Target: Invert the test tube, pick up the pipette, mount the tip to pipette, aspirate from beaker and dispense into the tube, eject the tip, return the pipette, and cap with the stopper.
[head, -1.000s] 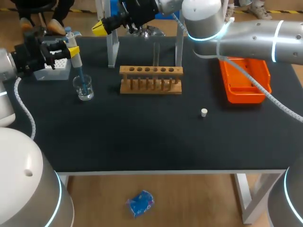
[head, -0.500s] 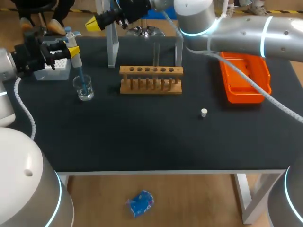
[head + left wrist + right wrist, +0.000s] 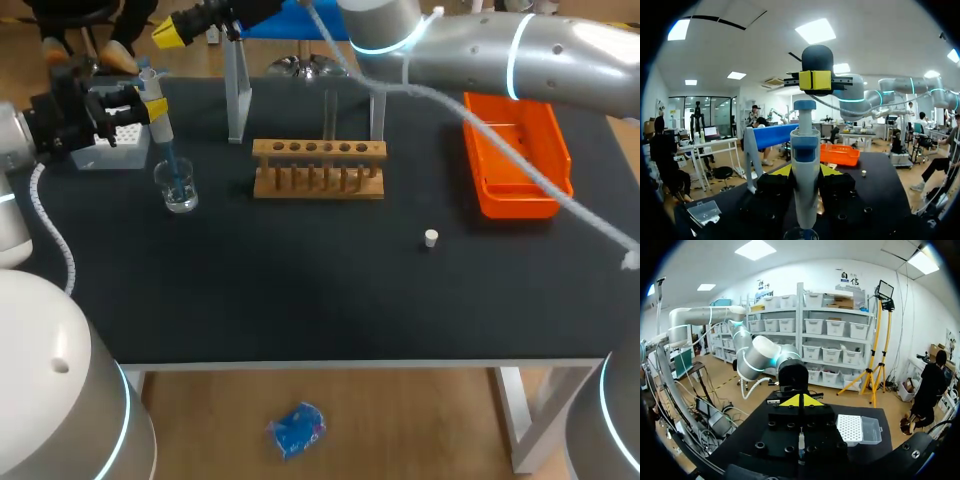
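At the far left, the left gripper point(image 3: 150, 106) is clamped on the pipette point(image 3: 160, 130), which stands upright with its tip down in the beaker point(image 3: 178, 188). Just beyond it hangs the right gripper point(image 3: 172, 32), fingers pressed together and empty, in line with the plunger point(image 3: 805, 105). To aspirate well, it should probably press the plunger squarely and release slowly, with the tip held submerged.

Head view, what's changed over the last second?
The right tool, shut, swung left at the back, toward the pipette. The left tool kept holding the pipette with its tip down in the beaker. The rack and the stopper stayed put.
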Robot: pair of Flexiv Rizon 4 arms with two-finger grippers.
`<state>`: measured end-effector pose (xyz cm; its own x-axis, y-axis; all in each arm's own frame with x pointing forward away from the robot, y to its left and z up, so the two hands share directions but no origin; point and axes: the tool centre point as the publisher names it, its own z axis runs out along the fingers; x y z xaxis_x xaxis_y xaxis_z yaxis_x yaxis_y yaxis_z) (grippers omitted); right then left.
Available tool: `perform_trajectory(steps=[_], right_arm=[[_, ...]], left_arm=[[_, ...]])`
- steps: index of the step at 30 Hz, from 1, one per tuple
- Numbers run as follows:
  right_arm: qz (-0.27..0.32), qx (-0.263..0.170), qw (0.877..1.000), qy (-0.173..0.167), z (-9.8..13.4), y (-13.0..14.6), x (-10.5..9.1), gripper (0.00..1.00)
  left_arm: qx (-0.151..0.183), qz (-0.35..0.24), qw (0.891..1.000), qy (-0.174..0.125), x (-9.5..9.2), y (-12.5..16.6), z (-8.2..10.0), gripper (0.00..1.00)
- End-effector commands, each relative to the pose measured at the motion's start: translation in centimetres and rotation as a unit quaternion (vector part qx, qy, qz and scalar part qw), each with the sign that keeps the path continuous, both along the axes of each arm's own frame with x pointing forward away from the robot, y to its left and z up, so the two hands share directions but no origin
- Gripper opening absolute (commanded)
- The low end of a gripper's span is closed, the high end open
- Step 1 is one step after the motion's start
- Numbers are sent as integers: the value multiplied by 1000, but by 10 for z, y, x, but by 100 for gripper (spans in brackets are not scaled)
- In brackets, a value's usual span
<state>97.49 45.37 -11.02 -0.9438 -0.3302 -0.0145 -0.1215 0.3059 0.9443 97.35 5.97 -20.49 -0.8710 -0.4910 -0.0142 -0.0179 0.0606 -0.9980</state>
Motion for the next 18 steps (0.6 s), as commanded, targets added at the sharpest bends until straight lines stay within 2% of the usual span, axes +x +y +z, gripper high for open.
perform_trajectory(steps=[1,18], right_arm=[[43,-11,999,12,2,14,10,0],[53,-13,998,21,-8,24,4,0]], left_arm=[[-1,-1,1000,-1,0,1,-1,0],[-1,-1,1000,-1,0,1,-1,0]])
